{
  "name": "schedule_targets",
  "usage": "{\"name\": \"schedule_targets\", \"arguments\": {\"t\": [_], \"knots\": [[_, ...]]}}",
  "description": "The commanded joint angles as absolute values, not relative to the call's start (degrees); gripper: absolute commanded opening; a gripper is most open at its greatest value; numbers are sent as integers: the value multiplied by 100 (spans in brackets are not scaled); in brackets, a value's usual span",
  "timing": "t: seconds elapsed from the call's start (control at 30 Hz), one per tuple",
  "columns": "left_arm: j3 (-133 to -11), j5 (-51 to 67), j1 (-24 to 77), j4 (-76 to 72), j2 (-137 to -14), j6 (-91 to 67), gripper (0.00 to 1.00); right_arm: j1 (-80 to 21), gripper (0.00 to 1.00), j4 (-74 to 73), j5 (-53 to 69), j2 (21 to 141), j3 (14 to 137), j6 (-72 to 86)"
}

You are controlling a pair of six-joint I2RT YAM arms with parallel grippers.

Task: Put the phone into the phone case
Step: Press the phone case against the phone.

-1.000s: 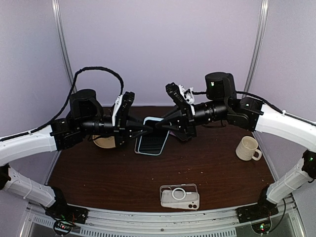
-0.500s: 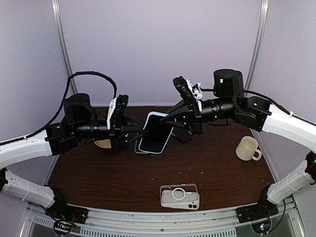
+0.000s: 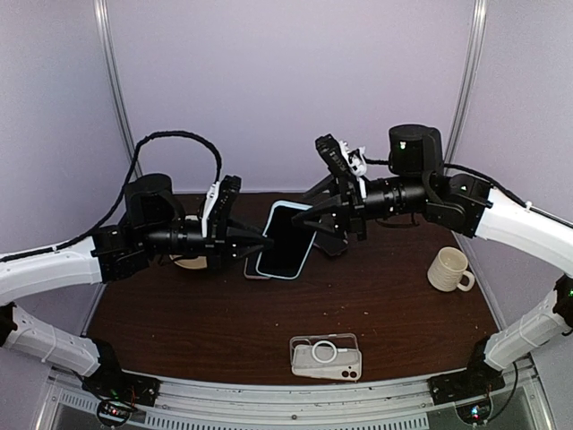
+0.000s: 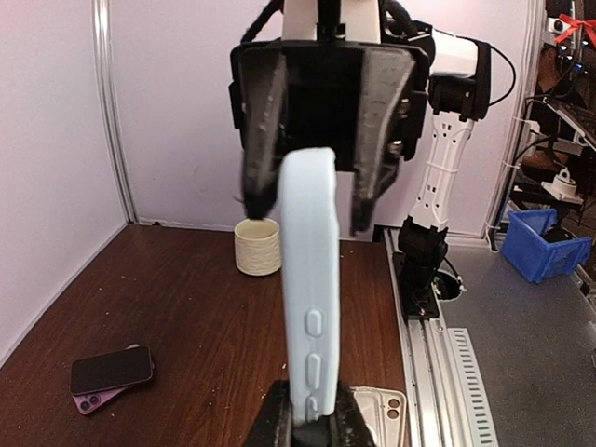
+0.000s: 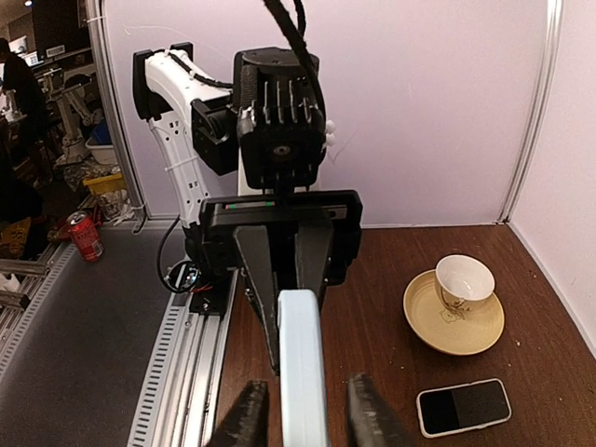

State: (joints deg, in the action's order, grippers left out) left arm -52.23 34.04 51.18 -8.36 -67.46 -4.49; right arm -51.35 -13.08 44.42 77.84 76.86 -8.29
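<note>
So the phone (image 3: 286, 240) is up in the air right now, above the far middle of the counter (image 3: 179, 313) and already in its case. The left end effector (image 3: 262, 242) is clenched on one long side of it. From the left wrist view the fingers pinch the pale blue edge just below the side buttons, so the phone stands on end.

The right end effector (image 3: 304, 218) straddles the opposite long side. In both wrist views there's a sliver of daylight on each side of the phone, so I'd call that one released, around it but not gripping. My guess is this is a handover or regrip, done in the air so one arm can hold the phone in a better way for pressing it firmly into the case.

The phone case (image 3: 326, 356) is the pale blue one around the phone. A clear one with a white ring on its back lies flat at the near edge between the two arm bases, well apart from the phone; the actual insertion is already under way.

There's also a second phone (image 4: 112, 370) lying on something purplish, a ribbed cup (image 4: 257, 246), a teacup (image 5: 464, 279) on a saucer (image 5: 438, 331), and a mug (image 3: 449, 269) off to the right.

Writing-wise, nothing is readable. The teacup has some kind of print on it, and a red can (image 5: 86, 236) sits off the counter, but both are too small to make out.
</note>
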Motion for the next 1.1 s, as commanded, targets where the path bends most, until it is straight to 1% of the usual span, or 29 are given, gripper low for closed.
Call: {"name": "schedule_targets", "arguments": {"t": [0.0, 0.03, 0.1, 0.17, 0.2, 0.27, 0.47, 0.5, 0.57, 0.63, 0.67, 0.7, 0.77, 0.8, 0.83, 0.87, 1.0, 1.07], "knots": [[-5044, 3048, 5102, -2004, -6647, -1153, 0, -5027, 55, -784, 4034, 7588, 7442, -495], [-4996, 3001, 5080, -2209, -6632, -1346, 0, -4968, 62, -657, 3959, 7578, 7264, -341], [-4914, 3026, 5026, -2699, -6655, -1791, 0, -4864, 69, -327, 3917, 7608, 6908, -30], [-4908, 3203, 4980, -3050, -6772, -2137, 0, -4807, 68, -36, 4053, 7692, 6617, 418], [-4931, 3256, 4969, -3132, -6816, -2247, 0, -4800, 66, 218, 4189, 7743, 6508, 587], [-4928, 3305, 4949, -3296, -6885, -2411, 0, -4799, 57, 484, 4432, 7841, 6407, 834], [-4925, 3323, 4892, -3359, -6937, -2544, 0, -4800, 25, 860, 4802, 7889, 6323, 1145], [-4886, 3327, 4869, -3428, -6935, -2638, 0, -4799, 18, 901, 4804, 7870, 6320, 1153], [-4809, 3325, 4817, -3543, -6943, -2813, 0, -4797, 0, 952, 4747, 7871, 6360, 1285], [-4775, 3269, 4768, -3452, -6959, -2908, 0, -4791, 0, 743, 4551, 7942, 6522, 1449], [-4773, 3132, 4739, -3274, -6947, -2935, 4, -4790, 0, 391, 4424, 8003, 6647, 1527], [-4765, 2924, 4703, -3018, -6920, -2962, 27, -4790, 0, 112, 4296, 8085, 6771, 1625], [-4765, 2283, 4570, -2269, -6746, -2955, 79, -4790, 0, -292, 4142, 8267, 6892, 1940], [-4754, 2013, 4448, -1894, -6652, -2923, 91, -4790, 0, -265, 4136, 8341, 6849, 2212], [-4717, 1807, 4303, -1509, -6526, -2903, 97, -4790, 0, -198, 4052, 8429, 6774, 2521], [-4680, 1626, 4160, -1160, -6406, -2894, 97, -4796, 0, -250, 3841, 8543, 6739, 2895], [-4705, 438, 3662, 713, -6059, -2805, 97, -4900, 0, -680, 3448, 9291, 6915, 3937], [-4664, 143, 3491, 1209, -5994, -2698, 97, -5091, 0, -663, 3401, 9719, 7087, 4196]]}}
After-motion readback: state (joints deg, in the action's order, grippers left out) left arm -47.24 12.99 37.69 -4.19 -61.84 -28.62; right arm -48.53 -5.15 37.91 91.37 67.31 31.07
